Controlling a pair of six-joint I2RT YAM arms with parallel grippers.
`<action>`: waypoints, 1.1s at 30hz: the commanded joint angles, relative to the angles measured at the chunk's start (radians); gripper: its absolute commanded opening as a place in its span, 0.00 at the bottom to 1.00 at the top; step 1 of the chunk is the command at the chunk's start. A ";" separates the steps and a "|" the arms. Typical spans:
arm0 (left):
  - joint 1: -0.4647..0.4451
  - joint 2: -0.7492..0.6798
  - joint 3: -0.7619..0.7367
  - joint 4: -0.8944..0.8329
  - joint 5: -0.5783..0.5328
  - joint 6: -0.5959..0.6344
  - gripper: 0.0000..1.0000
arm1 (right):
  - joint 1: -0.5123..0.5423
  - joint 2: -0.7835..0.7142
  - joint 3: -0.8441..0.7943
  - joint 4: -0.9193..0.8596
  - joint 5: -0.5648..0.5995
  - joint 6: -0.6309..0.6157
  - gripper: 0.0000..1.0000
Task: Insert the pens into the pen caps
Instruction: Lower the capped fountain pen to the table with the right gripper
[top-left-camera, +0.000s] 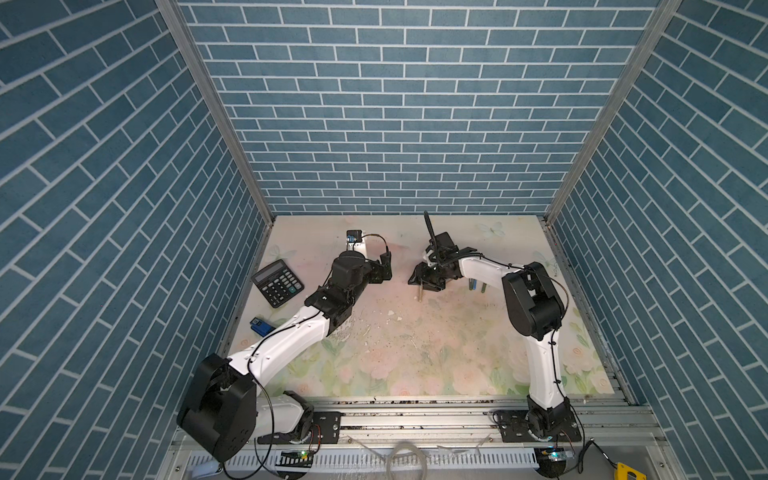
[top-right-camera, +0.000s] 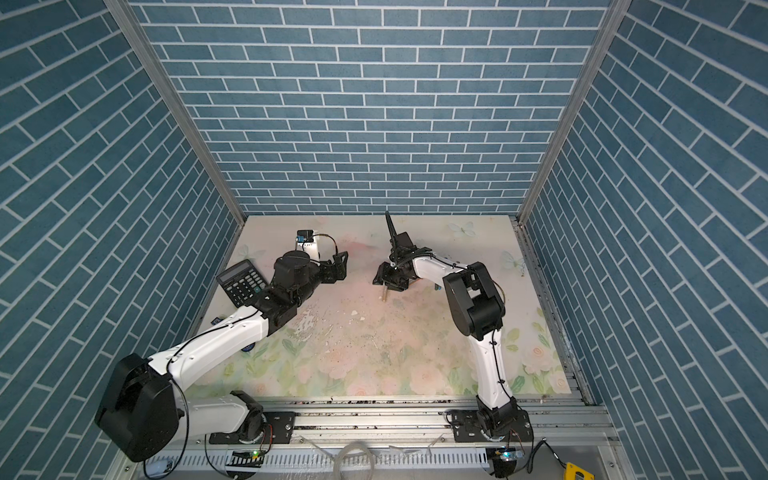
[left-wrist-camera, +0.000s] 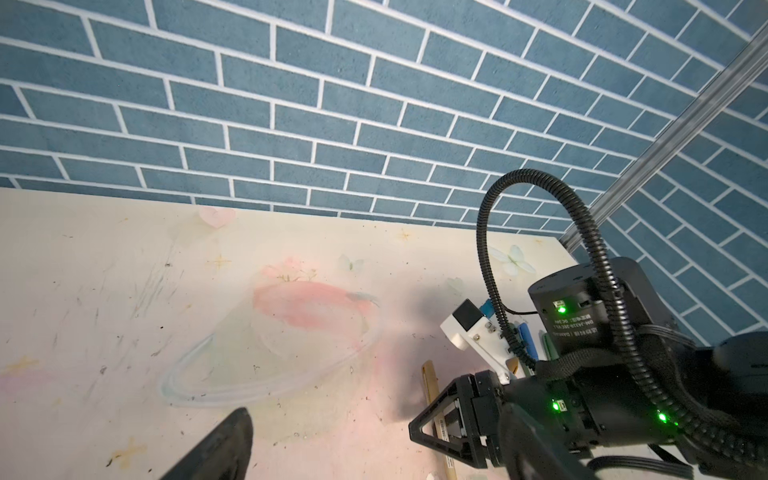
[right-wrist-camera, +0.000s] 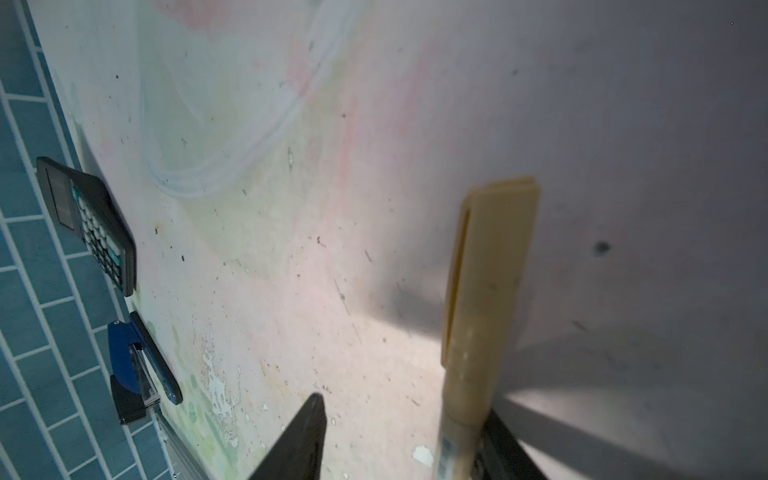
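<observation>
A tan-gold pen with its tan-gold pen cap pushed on shows large in the right wrist view. It lies against one finger of my right gripper, which is part open with a gap to the other finger. In both top views the pen pokes out below that gripper. My left gripper hovers open and empty to the pen's left. Both of its fingers show in the left wrist view. A blue piece and a green piece lie half hidden under the right arm.
A black calculator and a blue stapler lie along the mat's left edge. Blue brick walls close in three sides. A metal rail runs along the front, where both arm bases stand.
</observation>
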 joint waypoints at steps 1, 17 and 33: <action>-0.081 0.005 -0.085 0.086 -0.097 -0.065 0.94 | -0.001 -0.011 -0.027 0.028 -0.052 0.034 0.54; -0.284 0.421 -0.035 0.159 -0.195 -0.058 0.97 | -0.022 -0.061 -0.078 0.082 -0.041 0.067 0.54; -0.298 0.704 0.208 0.059 -0.321 -0.141 0.95 | -0.021 -0.109 -0.166 0.180 -0.112 0.158 0.52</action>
